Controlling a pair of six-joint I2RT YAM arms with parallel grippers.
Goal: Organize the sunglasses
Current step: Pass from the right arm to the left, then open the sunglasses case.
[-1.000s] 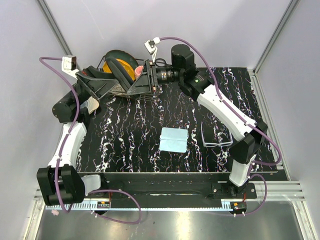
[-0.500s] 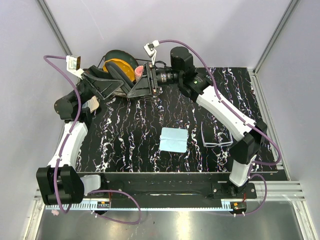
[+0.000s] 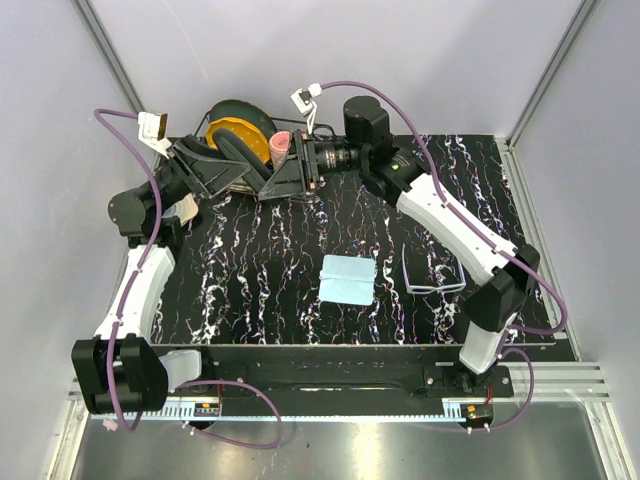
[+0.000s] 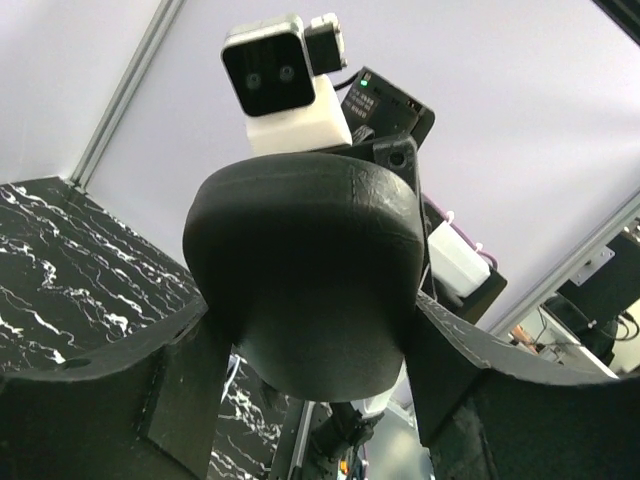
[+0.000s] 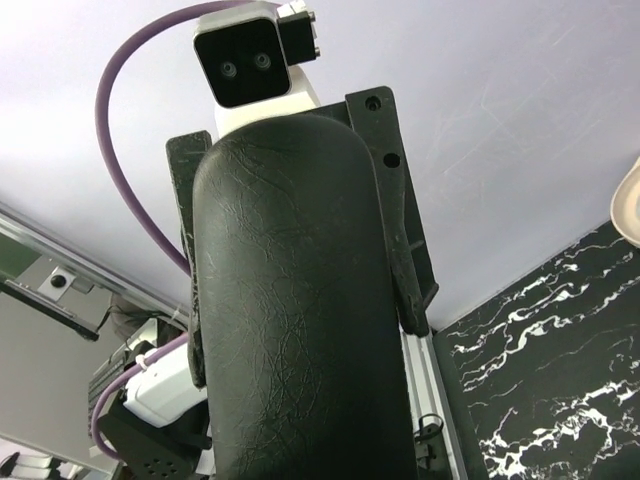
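The sunglasses [image 3: 432,276], with a thin whitish frame, lie on the table at the right, beside the right arm's forearm and untouched. A black glasses case [image 3: 252,168] hangs over the back of the table between both grippers. My left gripper [image 3: 222,170] is shut on its left end; in the left wrist view that rounded end [image 4: 305,270] fills the gap between the fingers [image 4: 100,400]. My right gripper [image 3: 292,170] is opening around the other end, and the case [image 5: 300,330] runs lengthwise between its fingers [image 5: 400,230].
A light-blue cloth [image 3: 348,278] lies flat at mid-table, left of the sunglasses. A round orange and dark object [image 3: 240,130] and a small pink thing [image 3: 280,146] stand at the back edge behind the case. Frame posts rise at the back corners.
The left gripper's jaws have narrowed onto the case's end, and its wrist has shifted slightly right. The right gripper has opened wider around the case. Sunglasses and cloth have not moved.
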